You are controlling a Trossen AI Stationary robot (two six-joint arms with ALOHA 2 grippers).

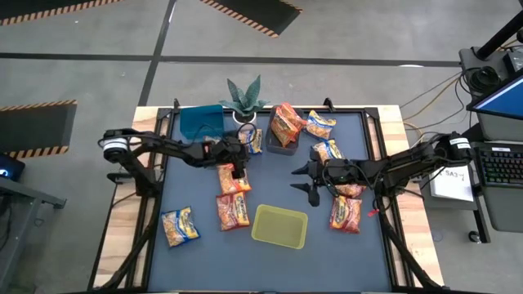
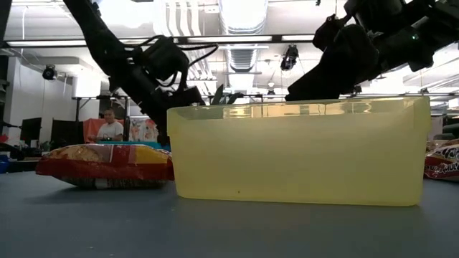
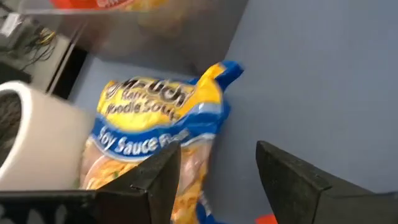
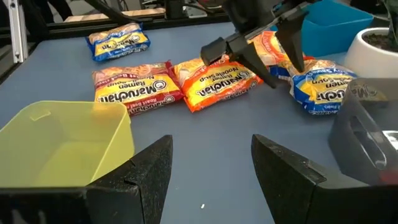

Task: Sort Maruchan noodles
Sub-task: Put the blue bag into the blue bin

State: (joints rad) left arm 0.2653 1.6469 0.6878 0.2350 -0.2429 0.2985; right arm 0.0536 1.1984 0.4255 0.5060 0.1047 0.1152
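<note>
Left gripper (image 1: pixel 242 160) hangs released over a yellow-blue packet (image 3: pixel 155 134) near the counter's far edge, while right gripper (image 1: pixel 309 181) waits released mid-counter beside the yellow bin (image 1: pixel 279 226)

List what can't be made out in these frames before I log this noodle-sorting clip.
- Low view: the yellow-green bin fills the middle and hides most of the table behind it.
- Left wrist view: the Soy Sauce packet is blurred, its lower part cut off by the left tool.
- High view: packets in the dark clear bin are too small to count.
- Right wrist view: the dark clear bin runs off the edge.
</note>
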